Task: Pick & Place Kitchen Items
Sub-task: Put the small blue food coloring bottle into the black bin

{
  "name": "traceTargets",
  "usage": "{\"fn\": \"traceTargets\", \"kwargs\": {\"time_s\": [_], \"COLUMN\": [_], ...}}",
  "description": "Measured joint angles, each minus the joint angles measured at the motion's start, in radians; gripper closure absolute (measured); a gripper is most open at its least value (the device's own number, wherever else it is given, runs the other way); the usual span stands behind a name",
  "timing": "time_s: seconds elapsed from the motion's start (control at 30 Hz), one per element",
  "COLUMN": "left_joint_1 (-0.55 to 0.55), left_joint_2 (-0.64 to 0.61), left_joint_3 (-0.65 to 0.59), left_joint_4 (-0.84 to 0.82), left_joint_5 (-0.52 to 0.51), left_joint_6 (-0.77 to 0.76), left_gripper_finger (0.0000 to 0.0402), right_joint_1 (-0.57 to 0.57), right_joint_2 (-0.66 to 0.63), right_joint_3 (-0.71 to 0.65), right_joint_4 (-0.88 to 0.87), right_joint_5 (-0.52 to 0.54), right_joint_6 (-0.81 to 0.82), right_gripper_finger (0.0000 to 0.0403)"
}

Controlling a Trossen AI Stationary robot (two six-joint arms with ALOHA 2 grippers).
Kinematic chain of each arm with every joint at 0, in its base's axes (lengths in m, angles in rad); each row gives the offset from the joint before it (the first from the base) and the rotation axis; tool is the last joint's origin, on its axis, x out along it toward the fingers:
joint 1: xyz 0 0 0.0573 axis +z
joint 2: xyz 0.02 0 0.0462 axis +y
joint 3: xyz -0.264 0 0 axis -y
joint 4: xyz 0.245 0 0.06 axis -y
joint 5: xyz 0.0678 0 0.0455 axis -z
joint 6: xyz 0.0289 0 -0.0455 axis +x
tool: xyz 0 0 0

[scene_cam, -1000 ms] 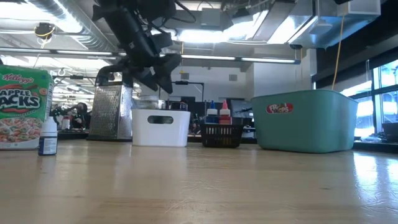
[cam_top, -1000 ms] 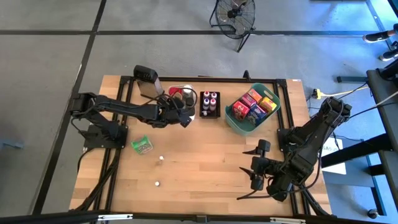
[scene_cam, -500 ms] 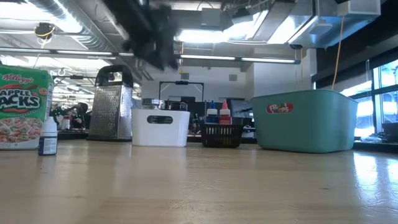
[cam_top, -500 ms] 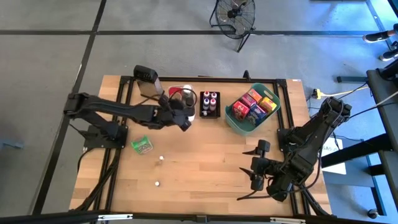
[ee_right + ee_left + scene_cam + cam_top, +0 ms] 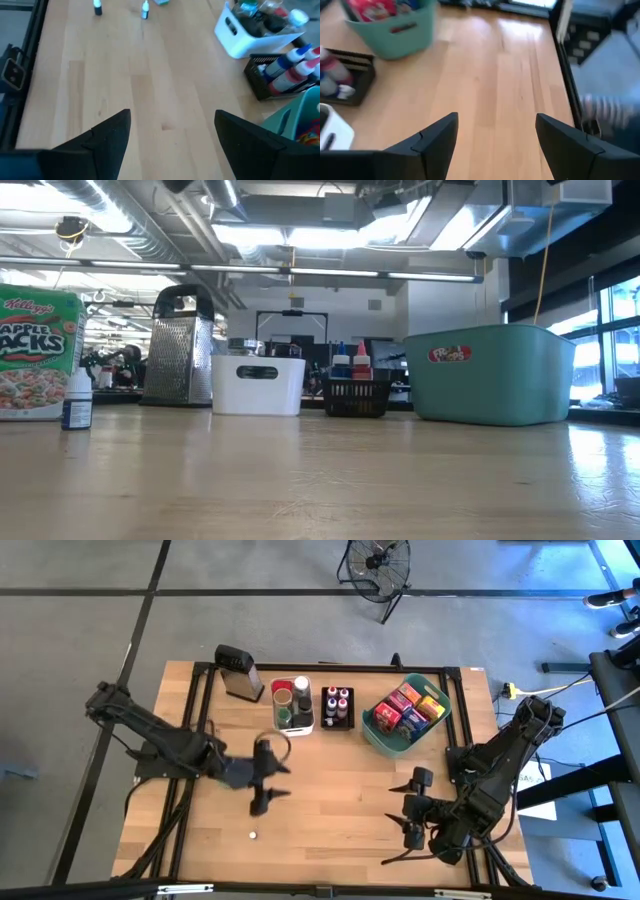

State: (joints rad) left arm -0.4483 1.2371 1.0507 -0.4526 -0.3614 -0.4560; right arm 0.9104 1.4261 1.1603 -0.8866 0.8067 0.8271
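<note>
My left gripper hangs open and empty over the bare wood left of the table's middle, pointing toward the right edge. My right gripper waits open and empty near the front right corner. A green packet stands near the left side, under my left arm in the high view. Two little capped bottles stand upright beside it; one bottle shows in the high view. Boxes fill the teal basket, bottles the black tray, jars the white bin.
A metal grater stands at the far left beside the white bin. The black tray and the teal basket line the far edge. Bare wood stretches across the middle and near half of the table.
My left gripper has drawn back from beside the white bin toward the table's near edge and a little to the left. It has risen out of the low view and swung round toward the right edge, staying open and empty. The bin's jars now show uncovered.
</note>
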Motion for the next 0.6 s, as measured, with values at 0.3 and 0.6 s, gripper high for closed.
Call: {"fn": "traceTargets", "kwargs": {"time_s": [0.3, 0.6], "left_joint_1": [-0.127, -0.18], "left_joint_2": [0.159, 0.235], "left_joint_3": [-0.001, -0.001], "left_joint_4": [0.012, -0.075], "left_joint_5": [0.022, 0.076], "left_joint_6": [-0.13, -0.223], "left_gripper_finger": [0.0139, 0.0139], "right_joint_1": [0.007, 0.029], "right_joint_2": [0.0, 0.0], "right_joint_3": [-0.008, -0.04], "right_joint_4": [0.009, 0.041], "right_joint_5": [-0.1, -0.113], "right_joint_6": [-0.023, -0.046], "right_gripper_finger": [0.0112, 0.0111]}}
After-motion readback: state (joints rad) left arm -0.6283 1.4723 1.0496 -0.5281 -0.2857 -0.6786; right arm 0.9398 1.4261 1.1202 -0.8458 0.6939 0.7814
